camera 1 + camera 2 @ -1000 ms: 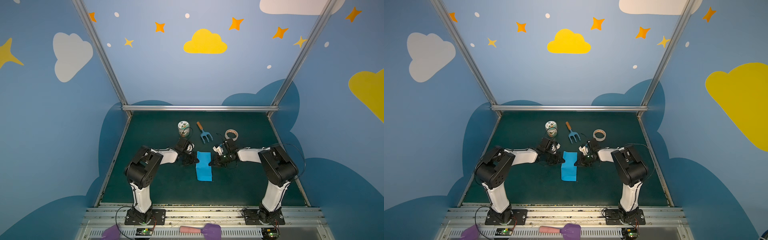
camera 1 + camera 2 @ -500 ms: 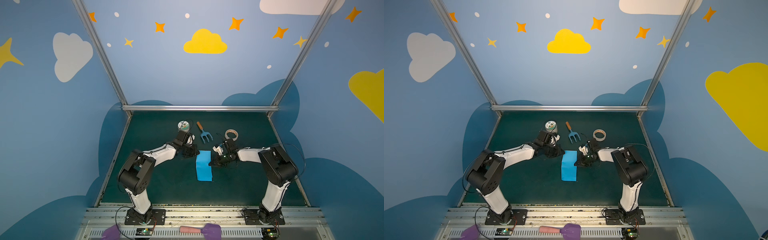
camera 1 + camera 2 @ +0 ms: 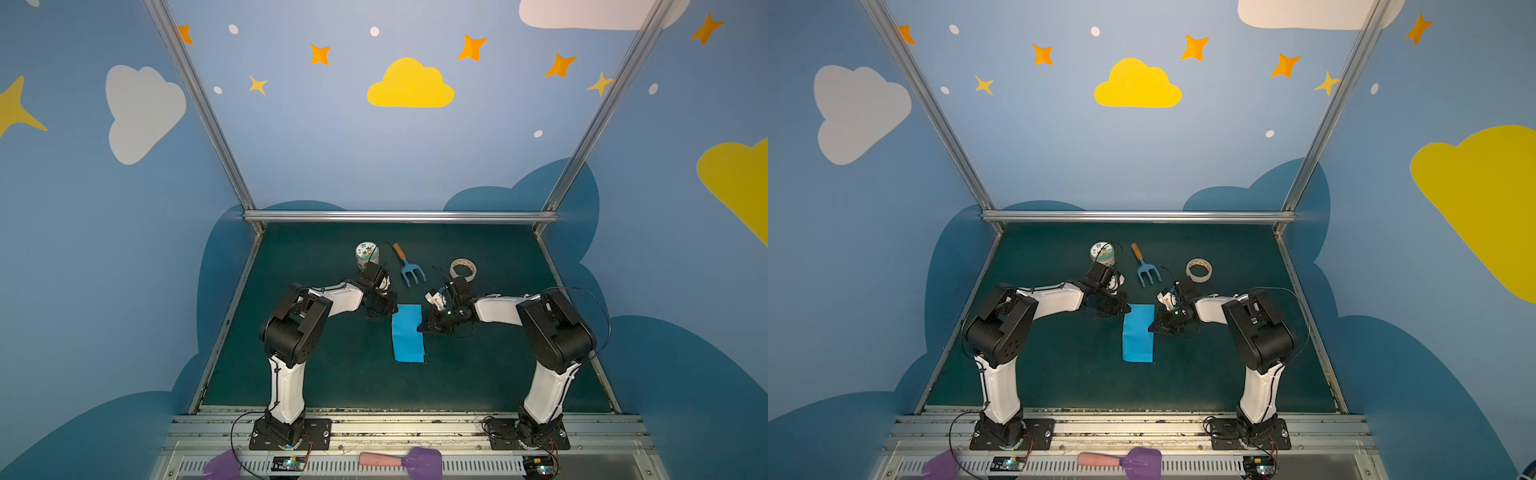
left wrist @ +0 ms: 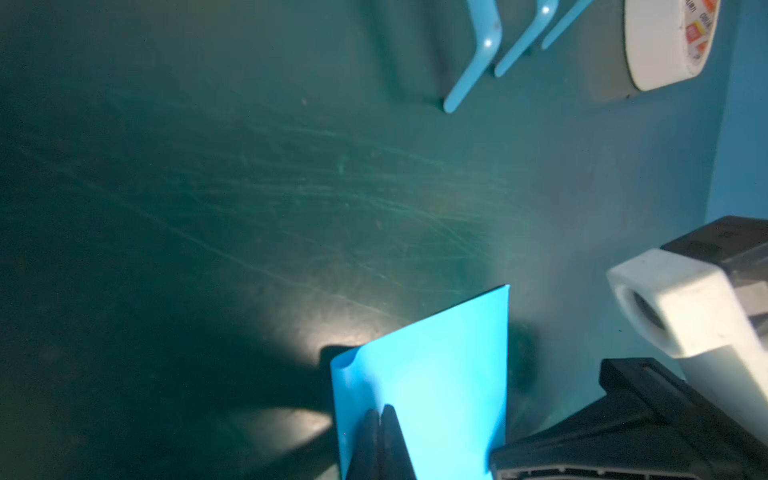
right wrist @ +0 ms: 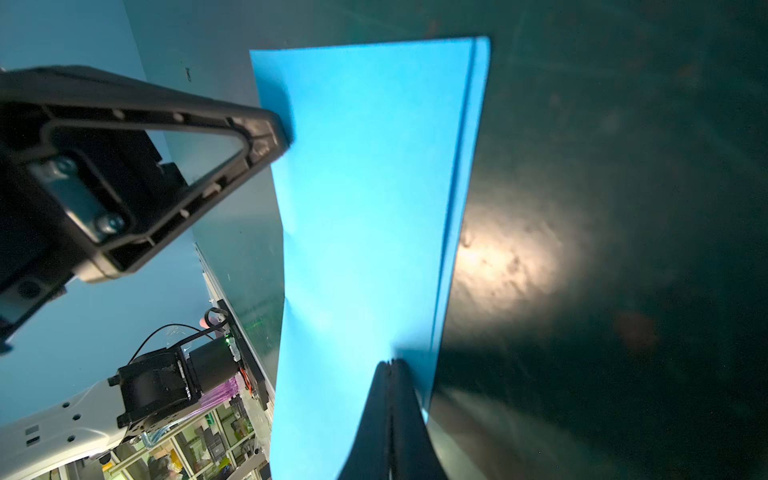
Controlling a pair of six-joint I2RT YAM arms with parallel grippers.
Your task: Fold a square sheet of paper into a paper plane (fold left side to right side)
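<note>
The square sheet of paper (image 3: 408,332) lies folded into a narrow strip on the green mat (image 3: 332,374) between your arms, your left gripper (image 4: 380,415) closed empty with its tips on the far left corner, your right gripper (image 5: 390,365) likewise closed on the right edge.

The square sheet of paper (image 3: 408,332) was plain bright sky-blue on a dark green, finely scratched worktop (image 3: 332,374), the fork (image 3: 413,274) pale blue with an orange-brown handle, the tape roll (image 3: 462,269) off-white with red-orange print inside, and the fingers (image 4: 397,449) black.
</note>
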